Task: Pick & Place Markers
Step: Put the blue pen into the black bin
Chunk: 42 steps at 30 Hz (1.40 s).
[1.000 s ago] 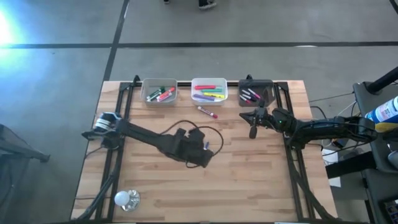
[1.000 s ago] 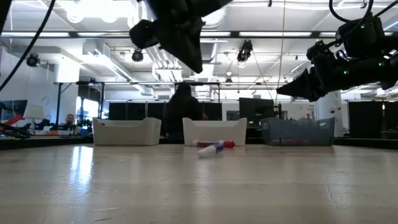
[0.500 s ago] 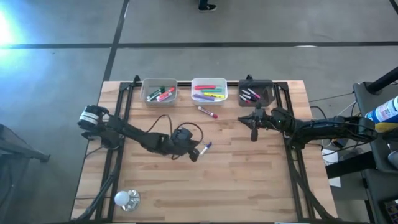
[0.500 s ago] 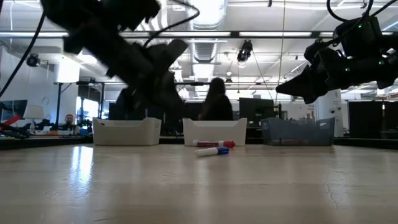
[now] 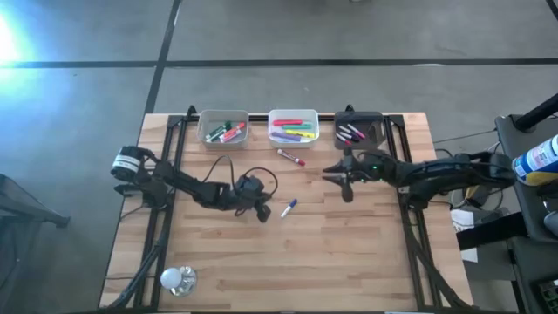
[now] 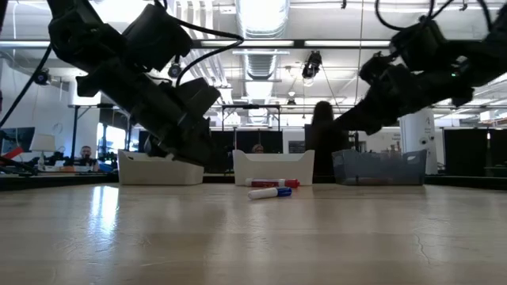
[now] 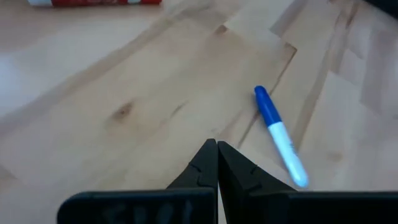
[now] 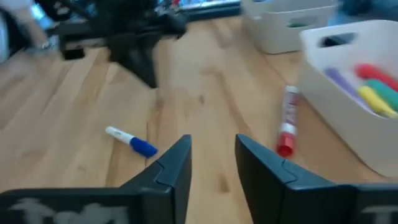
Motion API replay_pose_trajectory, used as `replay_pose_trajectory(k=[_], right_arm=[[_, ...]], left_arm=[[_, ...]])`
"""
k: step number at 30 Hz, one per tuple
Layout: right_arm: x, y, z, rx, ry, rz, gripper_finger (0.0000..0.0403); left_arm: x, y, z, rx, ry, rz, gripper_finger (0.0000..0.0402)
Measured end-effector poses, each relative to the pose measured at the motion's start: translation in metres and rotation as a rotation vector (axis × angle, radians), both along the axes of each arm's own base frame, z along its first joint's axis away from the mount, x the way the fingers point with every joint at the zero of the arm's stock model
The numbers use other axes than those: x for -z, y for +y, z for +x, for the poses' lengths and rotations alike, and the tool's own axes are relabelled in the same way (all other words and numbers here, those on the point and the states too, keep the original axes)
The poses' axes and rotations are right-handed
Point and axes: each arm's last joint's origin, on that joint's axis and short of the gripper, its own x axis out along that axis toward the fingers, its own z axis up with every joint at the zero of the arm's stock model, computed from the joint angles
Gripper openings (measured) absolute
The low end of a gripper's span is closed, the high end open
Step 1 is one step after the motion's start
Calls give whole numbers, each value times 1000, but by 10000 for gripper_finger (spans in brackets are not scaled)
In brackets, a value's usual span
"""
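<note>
Two markers lie loose on the wooden table. A blue-capped white marker [image 5: 288, 208] [image 7: 280, 134] [image 8: 132, 141] is at the middle. A red-and-white marker [image 5: 291, 157] [image 8: 286, 127] lies nearer the bins. My left gripper [image 5: 261, 212] [image 7: 216, 149] is shut and low over the table, its tips just short of the blue marker, to that marker's left. My right gripper [image 5: 340, 177] [image 8: 212, 146] hovers open to the right of both markers, with nothing between its fingers. More markers lie in the clear bin [image 5: 225, 128], the white bin [image 5: 292, 125] and the black bin [image 5: 359, 128].
The three bins stand in a row along the far edge. A white light bulb [image 5: 176, 278] lies at the near left corner. Bare wood stretches across the near half of the table. People show in the room beyond the table in the low view.
My left gripper has sunk from high above the table to just over it and drawn slightly toward the left edge, uncovering the blue marker. It stays shut. My right gripper has moved toward the table's middle, tipped downward and opened. The blue marker has turned and shifted slightly; the red-and-white one has not moved.
</note>
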Motion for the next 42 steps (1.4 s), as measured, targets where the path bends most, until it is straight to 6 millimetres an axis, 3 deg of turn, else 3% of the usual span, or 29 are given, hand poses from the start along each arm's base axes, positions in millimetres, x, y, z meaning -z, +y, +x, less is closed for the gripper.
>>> replay_pose_trajectory(k=[8,15,20,28,35,42], right_arm=[[8,-3,50,-275,95,37,169],[26,-13,93,-376,205,52,196],[37,-14,118,-465,241,59,185],[45,-4,149,-592,314,49,166],[54,3,167,-595,439,-12,143],[56,2,172,-590,515,-9,94]], left_arm=[[9,8,-9,17,25,55,3],[21,12,-33,37,-144,63,3],[27,17,-44,42,-158,88,3],[28,26,-46,25,-134,130,2],[29,33,-47,14,-121,158,2],[29,35,-48,8,-115,162,2]])
